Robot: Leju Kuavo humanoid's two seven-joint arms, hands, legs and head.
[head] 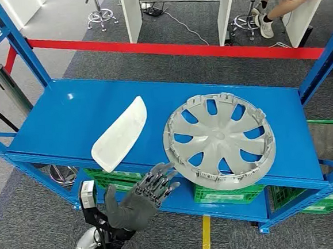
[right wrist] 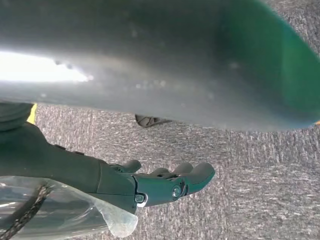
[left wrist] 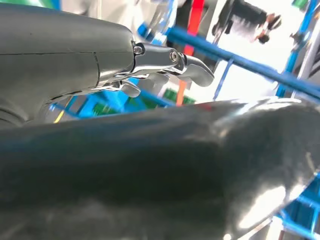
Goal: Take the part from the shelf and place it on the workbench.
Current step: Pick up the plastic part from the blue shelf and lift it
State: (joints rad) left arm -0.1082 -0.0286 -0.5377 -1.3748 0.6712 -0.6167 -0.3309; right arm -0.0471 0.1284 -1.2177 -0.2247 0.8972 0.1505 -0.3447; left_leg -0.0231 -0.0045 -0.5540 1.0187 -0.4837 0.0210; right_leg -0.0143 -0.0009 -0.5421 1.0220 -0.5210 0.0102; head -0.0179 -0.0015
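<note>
I see my left hand [head: 142,197] spread and empty before the blue metal shelf's [head: 69,123] front edge. The white, smooth, elongated part [head: 120,134] lies on it, its long axis diagonal from front edge toward the back, beside a grey spoked wheel cover [head: 219,139]. My right hand [right wrist: 151,182] hangs with fingers extended, holding nothing.

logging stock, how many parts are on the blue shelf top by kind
white curved panel: 1
grey wheel cover: 1
total on the blue shelf top: 2

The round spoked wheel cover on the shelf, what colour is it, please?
Light grey wheel cover, clearest in the head view.
</note>
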